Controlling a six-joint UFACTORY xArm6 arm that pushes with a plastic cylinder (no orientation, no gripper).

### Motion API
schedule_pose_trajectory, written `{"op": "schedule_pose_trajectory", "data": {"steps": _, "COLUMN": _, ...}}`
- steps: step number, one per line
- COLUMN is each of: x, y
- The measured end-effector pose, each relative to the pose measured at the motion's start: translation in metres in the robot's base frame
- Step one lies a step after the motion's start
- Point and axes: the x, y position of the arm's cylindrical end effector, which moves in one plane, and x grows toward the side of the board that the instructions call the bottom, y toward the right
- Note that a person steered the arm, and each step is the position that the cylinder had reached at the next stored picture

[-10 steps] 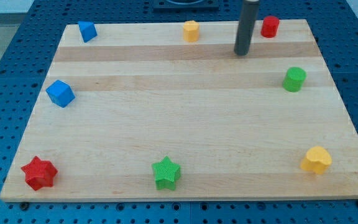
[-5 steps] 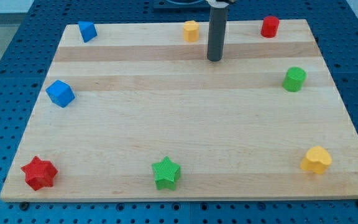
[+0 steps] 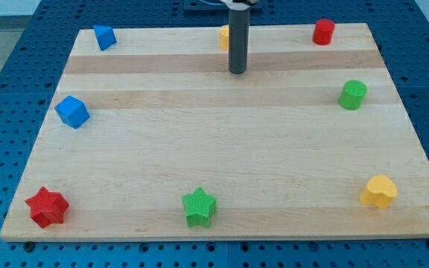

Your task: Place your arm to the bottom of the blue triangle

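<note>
My tip (image 3: 237,71) hangs upright below the rod, near the view's top.

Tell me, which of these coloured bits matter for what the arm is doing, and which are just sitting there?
In the job: blue triangle at the top left; my tip, far to its right.

Just lying about: blue cube, yellow block, red cylinder, green cylinder, yellow heart, green star, red star.

The middle of the table (image 3: 222,149) lies open from my tip (image 3: 237,71) leftward to the blue triangle (image 3: 104,37). Only the yellow block (image 3: 224,36), partly hidden behind the rod, stands close; the blue cube (image 3: 72,112) sits well below that path.
</note>
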Motion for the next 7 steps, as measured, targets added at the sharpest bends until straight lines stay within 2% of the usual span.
{"op": "schedule_pose_trajectory", "data": {"steps": 7, "x": 0.0, "y": -0.057}}
